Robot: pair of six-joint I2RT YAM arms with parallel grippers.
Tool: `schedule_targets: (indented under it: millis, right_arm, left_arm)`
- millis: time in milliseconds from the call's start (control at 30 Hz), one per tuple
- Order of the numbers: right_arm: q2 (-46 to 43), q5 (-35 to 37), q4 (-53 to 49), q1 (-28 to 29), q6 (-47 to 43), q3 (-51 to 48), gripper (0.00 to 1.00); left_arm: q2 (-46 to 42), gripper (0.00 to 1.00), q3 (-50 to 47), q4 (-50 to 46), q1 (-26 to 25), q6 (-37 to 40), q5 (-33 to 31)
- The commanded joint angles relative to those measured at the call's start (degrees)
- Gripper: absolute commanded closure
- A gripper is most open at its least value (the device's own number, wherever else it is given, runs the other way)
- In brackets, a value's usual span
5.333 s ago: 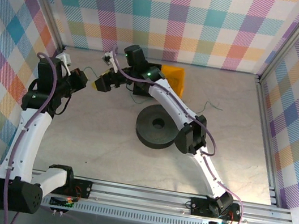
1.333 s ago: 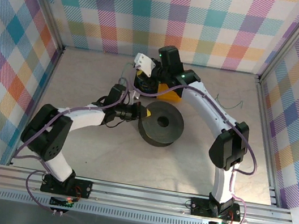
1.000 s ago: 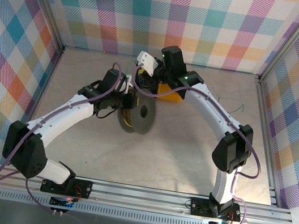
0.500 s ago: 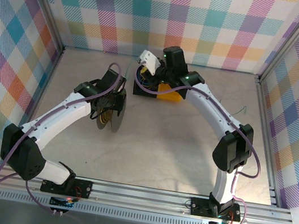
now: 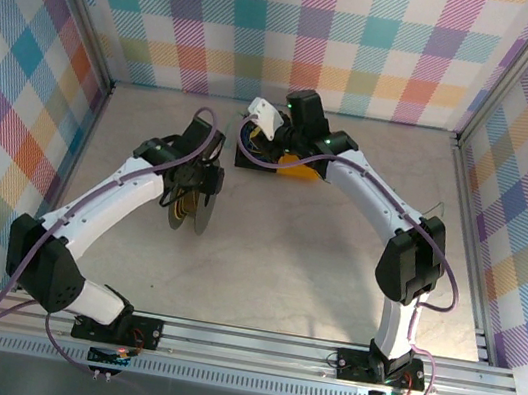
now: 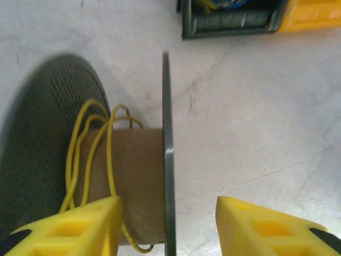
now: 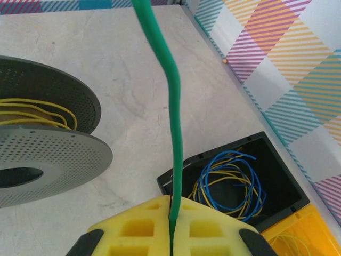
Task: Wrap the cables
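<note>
The black spool [image 5: 188, 213] stands on edge left of centre, a yellow cable [image 6: 88, 154] wound loosely on its brown core [image 6: 136, 176]. My left gripper [image 6: 169, 229] is open over it, straddling the thin right flange [image 6: 167, 133]; the left finger [image 6: 74, 229] is against the core and the right finger [image 6: 272, 226] stands clear. From above, that left gripper [image 5: 197, 186] is on top of the spool. My right gripper [image 7: 171, 224] is shut on the teal-green cable [image 7: 173, 106], which runs straight away from the pads. It hovers beside the black box [image 7: 178, 186], seen from above as right gripper [image 5: 257, 130].
The black box [image 5: 251, 155] holds small blue and yellow coils [image 7: 229, 184]. An orange-yellow bin [image 5: 302, 165] sits against its right side. Checked walls close in the table at the back and on both sides. Lilac cords run along both arms.
Over the last second the left arm tipped the spool onto its edge and carried it left, away from the box. The right gripper stayed over the box, holding the green cable.
</note>
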Motion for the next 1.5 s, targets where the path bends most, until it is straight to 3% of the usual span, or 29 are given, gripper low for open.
schedule_targets:
  millis: [0, 100, 200, 300, 467, 600, 700, 1000, 1467]
  right_arm:
    - [-2.27, -0.81, 2.16, -0.57, 1.23, -1.23, 1.00]
    - [-2.57, -1.35, 2.59, -0.65, 1.35, -2.16, 1.00]
    - [-2.42, -2.36, 3.01, -0.57, 1.65, -2.70, 1.00]
    - [-1.72, -4.20, 3.47, -0.15, 2.00, -2.52, 1.00]
    - [1.38, -5.44, 2.55, 2.64, 1.85, -0.64, 1.00]
    - [3.75, -6.00, 2.80, 5.63, 2.44, -0.07, 1.00]
    - [5.09, -6.00, 2.88, 7.34, 3.12, 0.12, 1.00]
    - [7.59, -4.49, 2.35, 10.15, 4.08, -1.18, 1.00]
    - [8.56, 8.78, 2.96, 10.25, 6.64, -4.23, 1.00]
  left_arm:
    - [-0.73, 0.36, 6.37, -4.27, -0.45, 1.75, -1.43]
    - [-1.51, 0.14, 11.86, -8.53, -0.45, 3.29, -4.11]
    - [-3.62, 0.01, 14.83, -12.65, 0.45, 4.04, -8.10]
    - [-7.83, 0.00, 12.19, -14.59, 5.28, 3.94, -7.60]
    - [-14.67, 0.16, 0.11, -14.60, 12.99, 3.08, -0.68]
    - [-17.56, 0.37, -8.93, -11.32, 13.44, 0.49, 4.94]
    - [-18.44, 0.47, -13.02, -8.37, 13.44, -1.59, 7.21]
    - [-16.28, 0.78, -14.84, -4.74, 13.44, -2.39, 9.83]
    - [-14.99, 0.80, -13.72, -4.63, 13.43, -2.08, 9.21]
